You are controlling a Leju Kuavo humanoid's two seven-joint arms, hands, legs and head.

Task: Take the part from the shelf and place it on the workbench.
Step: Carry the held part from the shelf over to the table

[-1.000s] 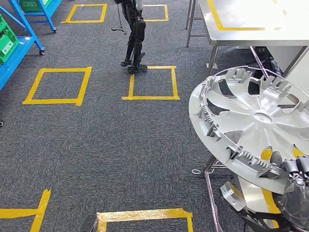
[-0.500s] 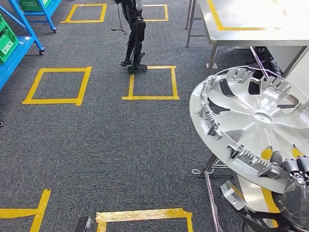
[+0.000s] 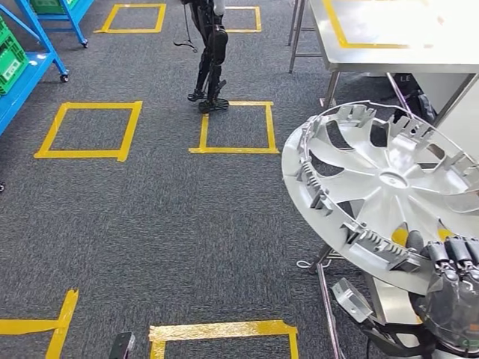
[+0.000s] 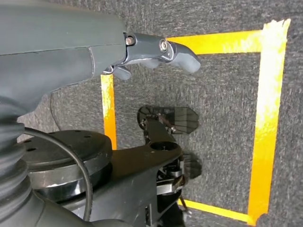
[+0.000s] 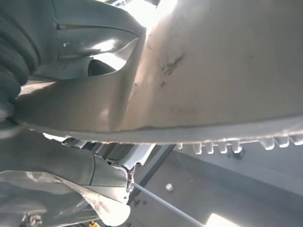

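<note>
The part is a large silver wheel cover (image 3: pixel 390 187), carried inner side up at the right of the head view. My right hand (image 3: pixel 452 288) grips its near rim from below, dark fingers hooked over the edge. In the right wrist view the wheel cover (image 5: pixel 214 71) spans the picture close up, with clip teeth along its rim. The steel workbench (image 3: pixel 395 34) stands ahead at the upper right, a yellow tape outline on its top. My left hand (image 4: pixel 157 52) hangs over the carpet with its fingers held out straight and nothing in them.
Grey carpet carries yellow tape squares (image 3: pixel 236 127). Another humanoid robot's legs (image 3: pixel 210 60) stand by the far square. A blue shelf rack (image 3: pixel 31 52) with green crates is at the upper left. Metal bench legs (image 3: pixel 328 299) show under the wheel cover.
The wheel cover has shifted a little left and up in the head view, with my right hand still on its rim. The floor has barely shifted.
</note>
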